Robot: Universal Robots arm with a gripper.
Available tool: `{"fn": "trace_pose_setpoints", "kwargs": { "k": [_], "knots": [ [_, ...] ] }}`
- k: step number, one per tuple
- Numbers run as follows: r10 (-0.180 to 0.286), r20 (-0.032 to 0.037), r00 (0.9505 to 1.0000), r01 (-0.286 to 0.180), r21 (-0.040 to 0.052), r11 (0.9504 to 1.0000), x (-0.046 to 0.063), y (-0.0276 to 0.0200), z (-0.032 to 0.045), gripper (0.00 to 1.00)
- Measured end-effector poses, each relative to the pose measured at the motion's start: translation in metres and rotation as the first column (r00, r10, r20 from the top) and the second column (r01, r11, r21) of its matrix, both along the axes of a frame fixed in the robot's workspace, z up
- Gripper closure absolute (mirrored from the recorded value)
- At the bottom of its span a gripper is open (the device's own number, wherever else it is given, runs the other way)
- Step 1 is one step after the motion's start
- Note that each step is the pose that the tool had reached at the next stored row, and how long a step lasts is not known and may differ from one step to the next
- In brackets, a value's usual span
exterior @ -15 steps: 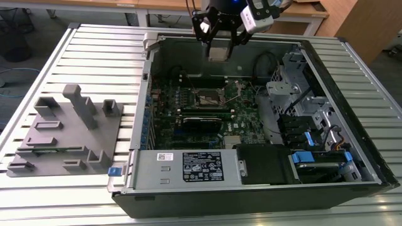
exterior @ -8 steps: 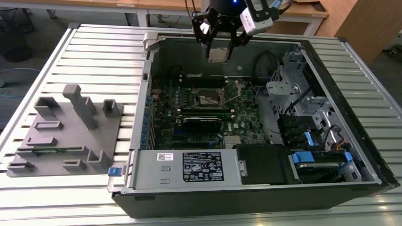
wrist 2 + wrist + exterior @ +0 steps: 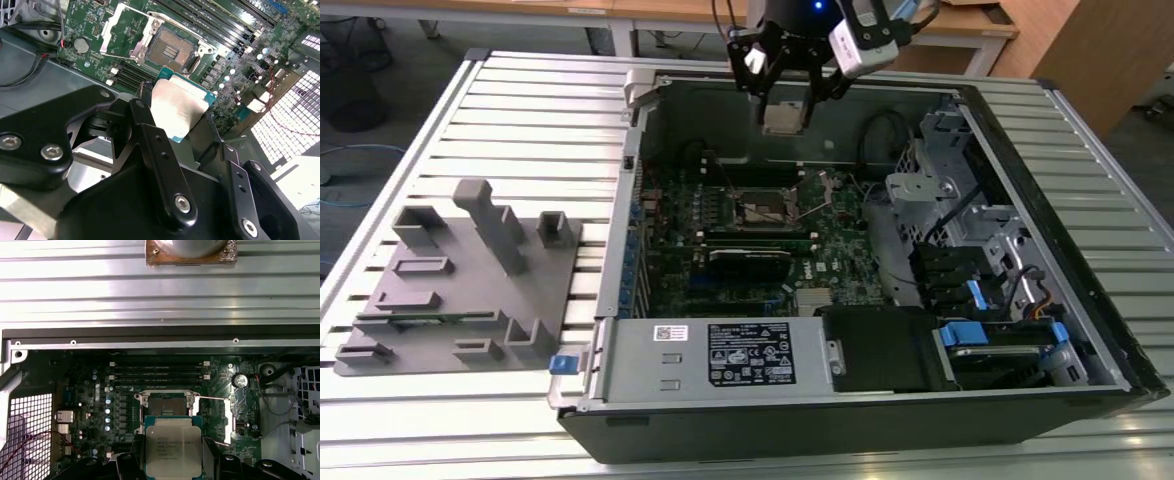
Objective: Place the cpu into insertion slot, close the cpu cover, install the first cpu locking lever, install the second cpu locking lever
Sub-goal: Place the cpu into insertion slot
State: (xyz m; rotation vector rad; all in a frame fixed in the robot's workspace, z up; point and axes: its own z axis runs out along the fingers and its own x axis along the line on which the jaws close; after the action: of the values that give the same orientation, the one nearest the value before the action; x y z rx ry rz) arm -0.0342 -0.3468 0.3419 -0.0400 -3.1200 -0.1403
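1. Your slatted silver metal bench point(image 3: 520, 100) carries the open black computer case point(image 3: 854, 430).
2. In the exterior view, your black gripper point(image 3: 785, 95) hangs at 12 o'clock from the socket, clamped on the chip.
3. The flat square silver-topped cpu point(image 3: 173, 447) sits between the fingers, clear of the board.
4. The square black, silver-rimmed insertion slot point(image 3: 166, 407) lies uncovered.
5. The thin silvery framed cpu cover point(image 3: 107, 31) stands swung open beside it.

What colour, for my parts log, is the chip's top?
The chip is pale silver on top, clearest in the first wrist view.
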Motion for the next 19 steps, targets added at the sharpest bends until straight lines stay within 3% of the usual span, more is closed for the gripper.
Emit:
{"fn": "trace_pose_setpoints", "kwargs": {
  "k": [19],
  "knots": [
    [0.0, 0.0, 1.0, 0.0, -0.0001, 1.0, 0.0, 0.0, -0.0068, 0.46]
  ]
}}
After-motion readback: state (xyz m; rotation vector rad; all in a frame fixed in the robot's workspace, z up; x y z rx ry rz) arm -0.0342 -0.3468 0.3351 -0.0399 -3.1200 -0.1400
